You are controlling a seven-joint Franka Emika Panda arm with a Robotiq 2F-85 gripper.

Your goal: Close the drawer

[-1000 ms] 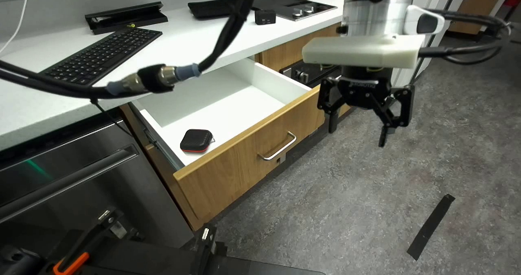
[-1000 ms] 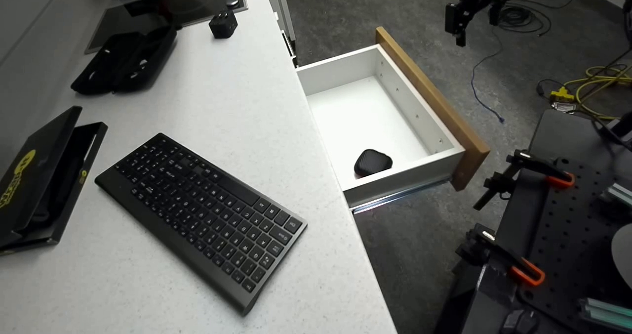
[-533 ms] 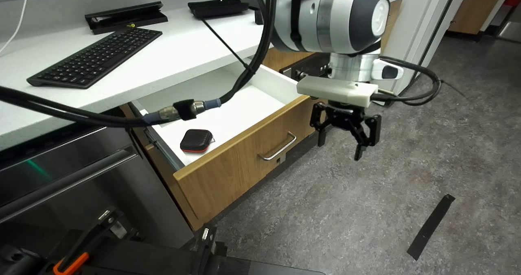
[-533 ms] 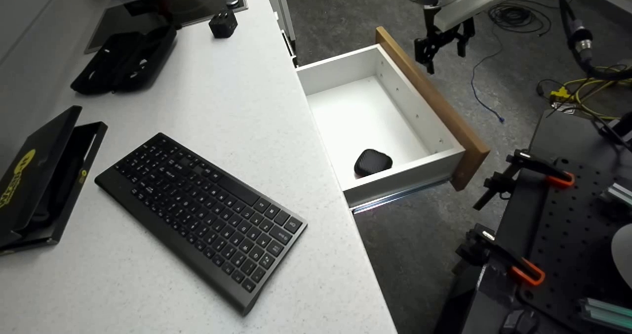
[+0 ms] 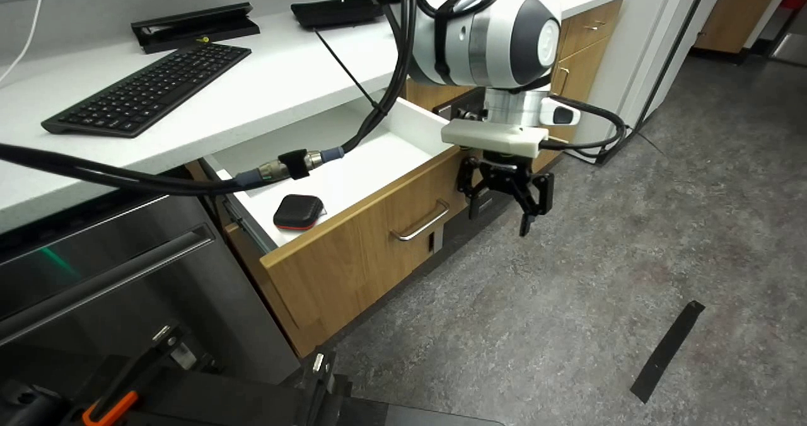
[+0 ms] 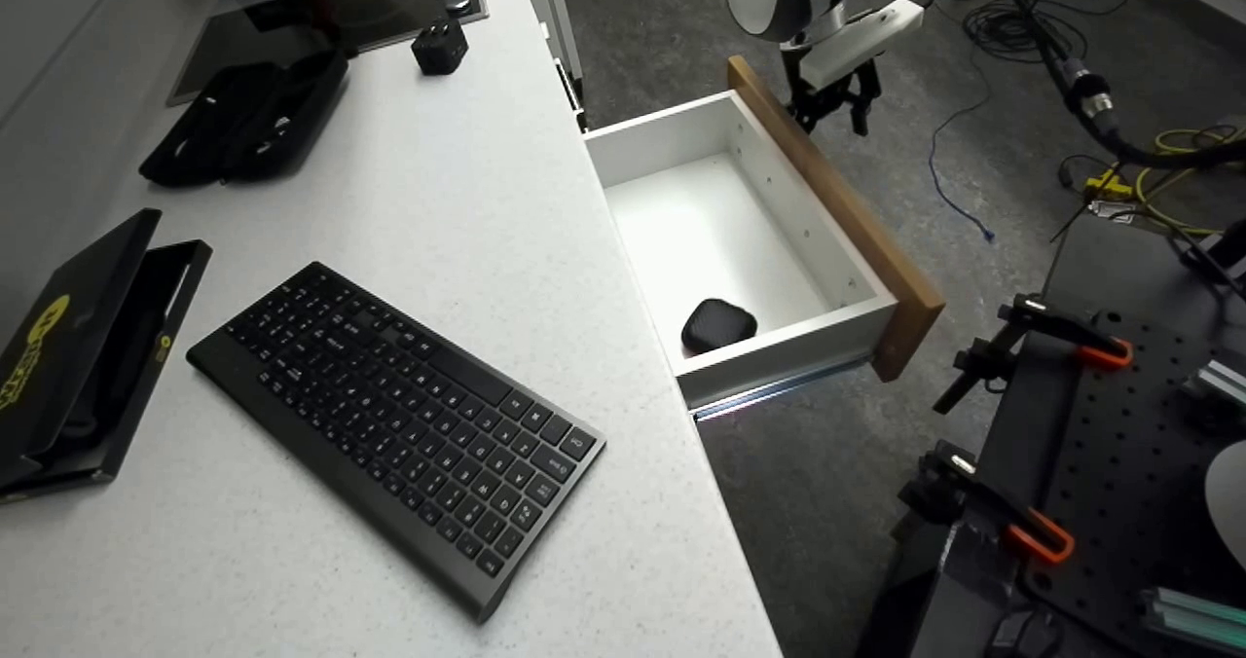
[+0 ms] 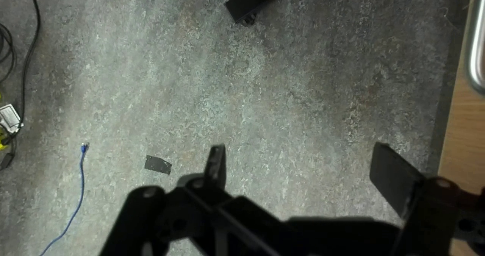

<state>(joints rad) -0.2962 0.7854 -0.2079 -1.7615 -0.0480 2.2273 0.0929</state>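
Drawer [image 5: 365, 243] had shifted slightly inward; hand [image 5: 499, 217], spread and empty, stood at two o'clock from the handle [image 5: 425, 225], apparently placed to push the front, not grip.

In an exterior view, black cables [image 5: 383, 108] and a metal connector [image 5: 273, 170] hide some of the inside of the drawer [image 5: 353, 281], and the gripper [image 5: 499, 219] covers part of its far end. Whether the gripper touches the drawer's front cannot be told. In the wrist view the drawer's silver bar handle [image 7: 475, 59] is cut off at right, and the fingers [image 7: 394, 176] beside the drawer are blurred.
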